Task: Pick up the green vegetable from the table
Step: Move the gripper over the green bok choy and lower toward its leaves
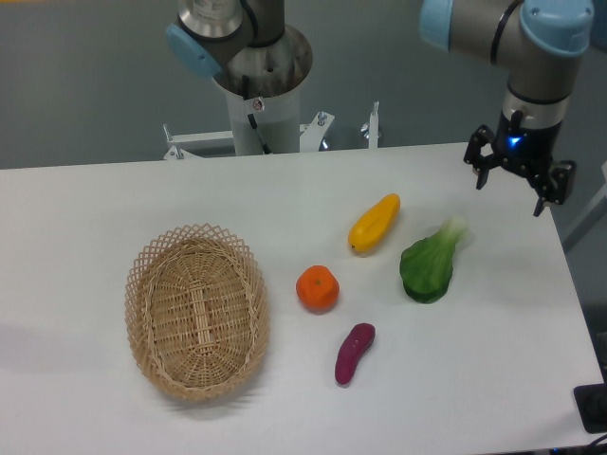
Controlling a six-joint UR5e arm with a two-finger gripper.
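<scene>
The green vegetable (431,263) lies on the white table (285,199) at the right. It has a dark green leafy body and a pale stem that points up and to the right. My gripper (510,193) hangs above the table's far right side, up and to the right of the vegetable and apart from it. Its fingers are spread open and hold nothing.
A yellow elongated vegetable (374,223) lies left of the green one. An orange (318,288) and a small purple eggplant piece (354,353) lie lower left. A wicker basket (197,309) stands at the left. The table's right edge runs close to the gripper.
</scene>
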